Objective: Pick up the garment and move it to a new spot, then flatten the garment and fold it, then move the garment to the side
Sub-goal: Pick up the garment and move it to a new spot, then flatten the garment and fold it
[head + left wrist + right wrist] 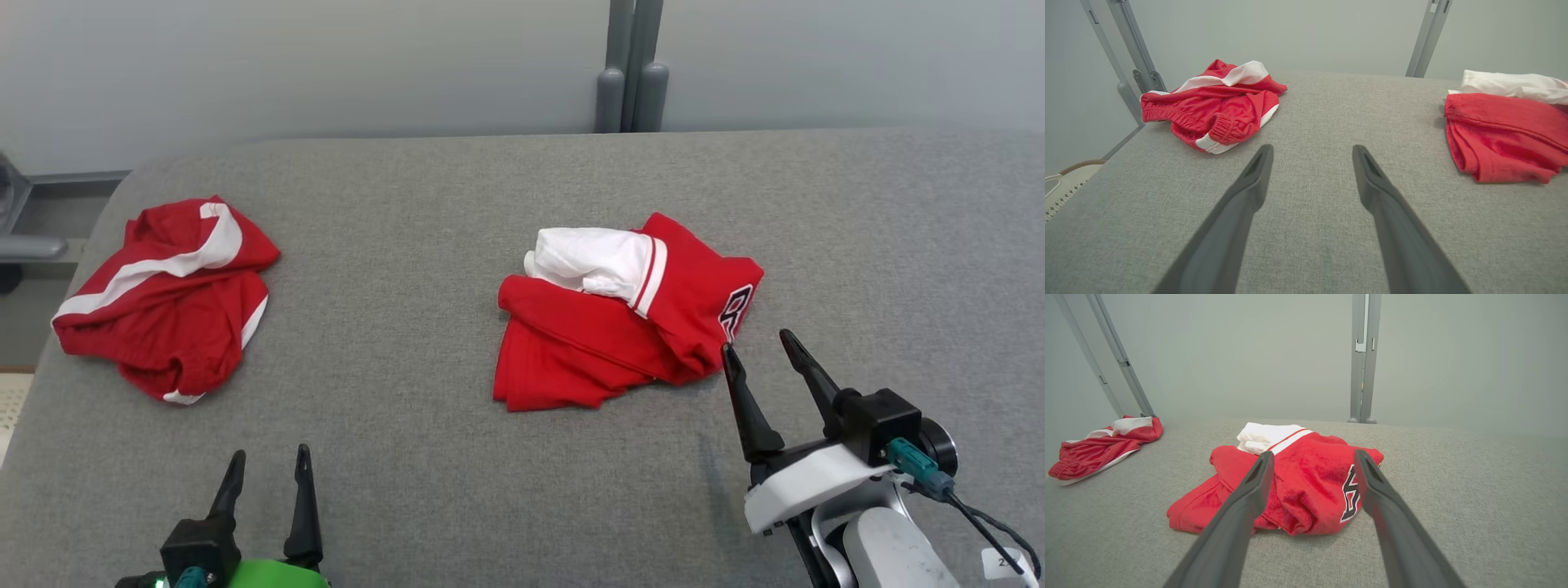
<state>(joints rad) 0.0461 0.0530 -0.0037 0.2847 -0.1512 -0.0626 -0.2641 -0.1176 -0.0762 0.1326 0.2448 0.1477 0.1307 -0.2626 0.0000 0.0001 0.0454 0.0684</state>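
Head view, red garment point(588, 343), black-white lettering point(737, 310) partly hidden, unreadable, right pincer point(756, 340) beside

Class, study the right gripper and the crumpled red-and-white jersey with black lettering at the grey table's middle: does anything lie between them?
Nothing visible does. The open right gripper points at the crumpled red-and-white jersey, its tips near the jersey's edge. The second red-and-white garment lies far left on the grey fabric table.

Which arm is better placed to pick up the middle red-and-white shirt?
Right. The right gripper stands open beside the shirt, at its lettered edge; the left gripper, also open, sits farther off.
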